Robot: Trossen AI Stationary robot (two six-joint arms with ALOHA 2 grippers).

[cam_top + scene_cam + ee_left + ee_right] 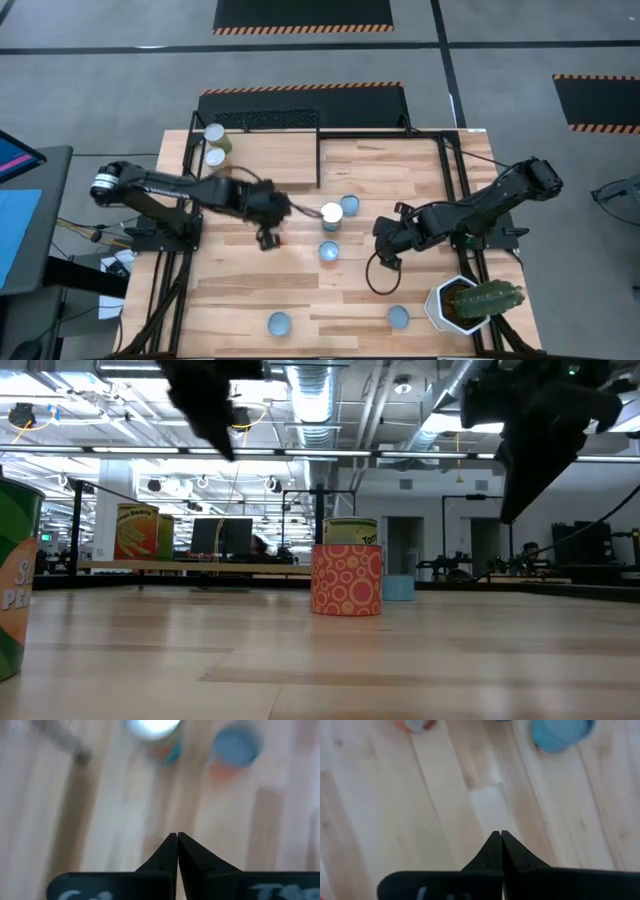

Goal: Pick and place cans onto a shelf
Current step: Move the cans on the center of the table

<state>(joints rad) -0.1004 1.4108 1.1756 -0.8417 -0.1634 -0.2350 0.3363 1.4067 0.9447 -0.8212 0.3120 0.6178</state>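
- Cans: two white-topped cans (214,143) already sit on the shelf (270,160), tucked into its far-left corner, one right behind the other.
- Five more are out on the desk (230,300). A white-topped can (331,214) and a blue-topped can (350,206) stand just beside each other near the middle, close to the shelf's near-right corner.
- Another blue-topped one, call it the middle can (329,251), sits a bit nearer the front edge from that pair.
- Last two blue tops are close to the front edge: a front-left can (279,323) and a front-right can (398,317).
- Left claw (268,239) hovers over bare wood, fingers pressed together, holding nothing. The white-topped can on the desk is off to its right, near but not touching.
- Right claw (388,252) is also pinched closed and empty, hanging just right of the middle can, with the can pair a little farther toward the shelf.
- In the low view the orange-dotted can (347,580) stands upright mid-desk, both arms up above it.
- Cactus pot (470,303) sits at the front-right corner.
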